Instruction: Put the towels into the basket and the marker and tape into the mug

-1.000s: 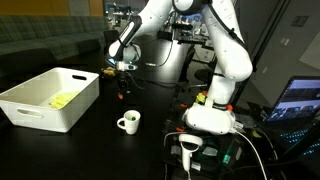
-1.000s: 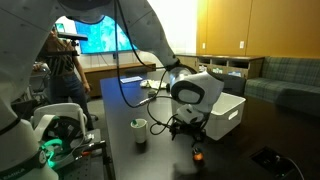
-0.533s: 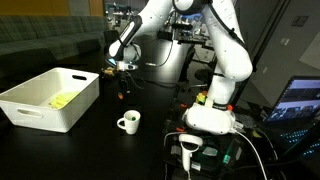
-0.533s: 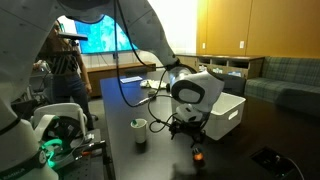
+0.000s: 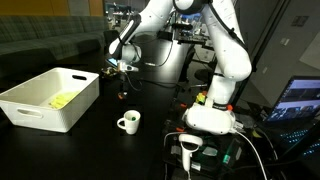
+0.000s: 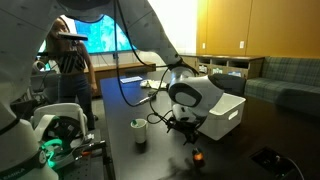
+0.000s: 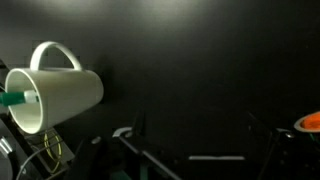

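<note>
Reference item: mug (image 5: 128, 122).

1. The mug stands upright on the dark table (image 5: 100, 140). In the wrist view a green item (image 7: 12, 98) shows at its mouth.
2. The basket (image 5: 45, 110) sits near the mug, not touching it. A yellow towel (image 5: 62, 100) lies inside the basket.
3. The gripper (image 5: 122, 88) hangs low over the table just beyond the mug. Its jaws are spread fully apart and hold nothing.
4. A small orange object (image 6: 197, 155) lies on the table, on the side of the gripper away from the mug.
</note>
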